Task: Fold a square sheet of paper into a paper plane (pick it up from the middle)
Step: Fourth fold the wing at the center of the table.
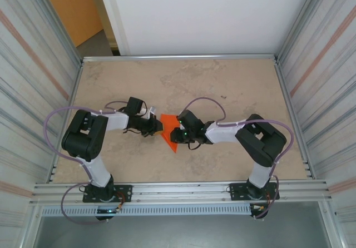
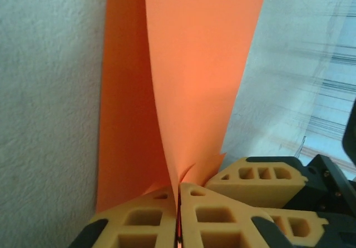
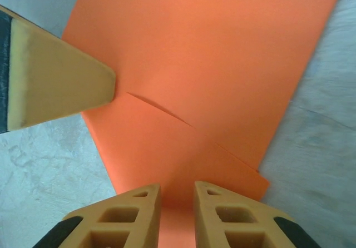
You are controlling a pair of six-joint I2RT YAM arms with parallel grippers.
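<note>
I take the left gripper (image 2: 179, 191) as my reference point. Its jaws are pressed together on the sheet of paper (image 2: 183, 81), pinching it at a crease. From that pinch the orange sheet runs straight away from the fingertips in 2 layers that part into a narrow V.

Seen from above, the sheet is directly ahead of the left gripper, over the middle of the surface (image 1: 222, 81). Its long axis runs crosswise to the gripper, and one pointed corner trails back toward the arm bases. I cannot tell whether that corner touches the surface.

The right gripper (image 3: 178, 188) is just beside the left one, nose to nose with it across the sheet. Its jaws are slightly spread, with orange paper showing in the gap, so I read them as being over the face of the folded flap rather than clamping it.

Both forearms lie low and reach inward, elbows out, wrists about level.

As I judge it, the next move depends on the right jaws. They are already lined up with the free flap just beyond the left gripper's pinch, and they would have to close there without dragging the crease askew.
</note>
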